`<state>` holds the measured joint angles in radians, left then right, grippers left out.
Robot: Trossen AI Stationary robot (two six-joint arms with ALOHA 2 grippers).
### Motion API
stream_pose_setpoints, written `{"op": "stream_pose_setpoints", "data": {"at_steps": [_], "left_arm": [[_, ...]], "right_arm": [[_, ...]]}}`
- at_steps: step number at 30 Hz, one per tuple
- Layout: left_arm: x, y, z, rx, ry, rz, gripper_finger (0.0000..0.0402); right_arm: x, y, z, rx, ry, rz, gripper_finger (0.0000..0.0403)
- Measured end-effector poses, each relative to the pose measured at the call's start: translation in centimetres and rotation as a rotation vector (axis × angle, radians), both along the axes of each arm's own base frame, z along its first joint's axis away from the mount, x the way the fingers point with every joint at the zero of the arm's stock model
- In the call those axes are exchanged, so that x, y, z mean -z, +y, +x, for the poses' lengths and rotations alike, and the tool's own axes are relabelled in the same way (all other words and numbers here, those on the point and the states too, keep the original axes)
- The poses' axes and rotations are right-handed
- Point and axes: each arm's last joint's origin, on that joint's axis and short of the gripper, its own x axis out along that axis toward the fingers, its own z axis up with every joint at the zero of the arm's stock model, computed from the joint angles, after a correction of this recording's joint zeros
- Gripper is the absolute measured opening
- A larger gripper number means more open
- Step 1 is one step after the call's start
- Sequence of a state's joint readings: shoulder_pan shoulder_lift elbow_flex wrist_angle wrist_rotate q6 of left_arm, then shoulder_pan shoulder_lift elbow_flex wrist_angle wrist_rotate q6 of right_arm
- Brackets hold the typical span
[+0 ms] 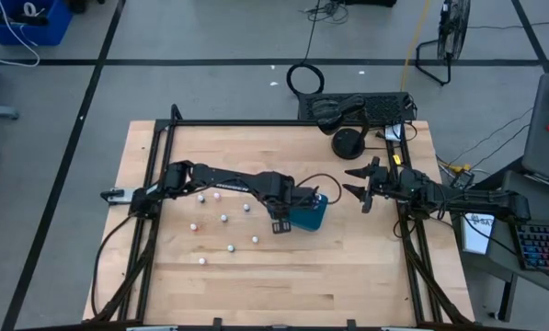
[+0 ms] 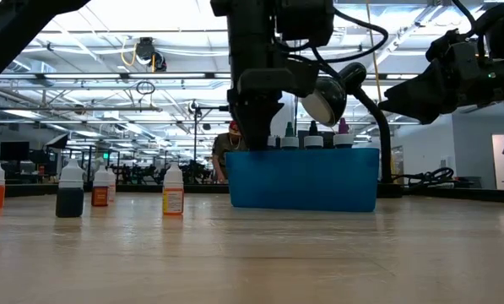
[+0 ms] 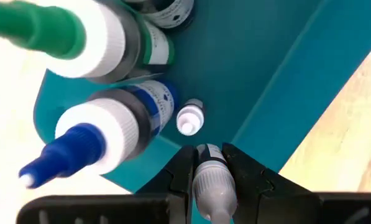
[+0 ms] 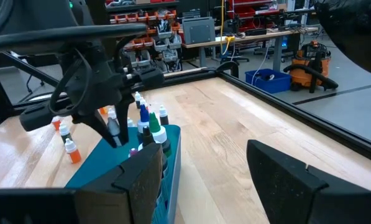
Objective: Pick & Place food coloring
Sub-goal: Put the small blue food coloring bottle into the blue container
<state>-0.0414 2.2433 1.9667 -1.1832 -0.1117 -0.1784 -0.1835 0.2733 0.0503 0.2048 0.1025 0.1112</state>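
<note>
The food coloring bottles are tiny, with white caps and coloured bodies. Several stand upright on the table [image 1: 223, 218] [image 2: 69, 190], left of the teal box [image 1: 308, 214] [image 2: 304, 179]. Others stand inside the box, among them a blue-tipped one [image 3: 104, 134] and a green-tipped one [image 3: 61, 31]. My left gripper [image 1: 286, 217] [image 3: 211, 177] is over the box's left end, shut on one bottle [image 3: 209, 167]. My right gripper [image 1: 360, 185] [image 4: 210, 180] hovers open, right of the box and above the table. My left gripper pinches one food coloring bottle between its two fingers [image 3: 184, 174], at the top of the body [image 3: 208, 154] just under the white cap. The fingers come from above, pointing down. The bottle is upright in the teal box's corner; whether its base rests on the box floor is hidden.
A black desk lamp and keyboard [image 1: 357, 112] lie at the table's far edge, with the lamp's round black head [image 1: 348, 142] in front of them. The black frame rails [image 1: 154, 175] run along the table's sides. Bare wood [image 1: 283, 276] lies near the near edge.
</note>
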Motion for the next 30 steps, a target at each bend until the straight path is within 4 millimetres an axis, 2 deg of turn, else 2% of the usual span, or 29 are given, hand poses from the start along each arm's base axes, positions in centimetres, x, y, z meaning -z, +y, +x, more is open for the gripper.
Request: {"op": "stream_pose_setpoints", "data": {"at_steps": [12,22,30], "left_arm": [[0.0,-0.2,0.1,0.012,-0.007,-0.066,0.0065],[2.4,0.7,-0.3,-0.016,0.008,-0.115,0.0065],[2.9,1.0,-0.5,-0.010,0.005,-0.141,0.0065]], "right_arm": [[0.0,0.0,0.0,0.000,0.000,0.000,0.0224],[0.0,0.0,0.0,0.000,0.000,0.000,0.0224],[0.0,0.0,0.0,0.000,0.000,0.000,0.0224]]}}
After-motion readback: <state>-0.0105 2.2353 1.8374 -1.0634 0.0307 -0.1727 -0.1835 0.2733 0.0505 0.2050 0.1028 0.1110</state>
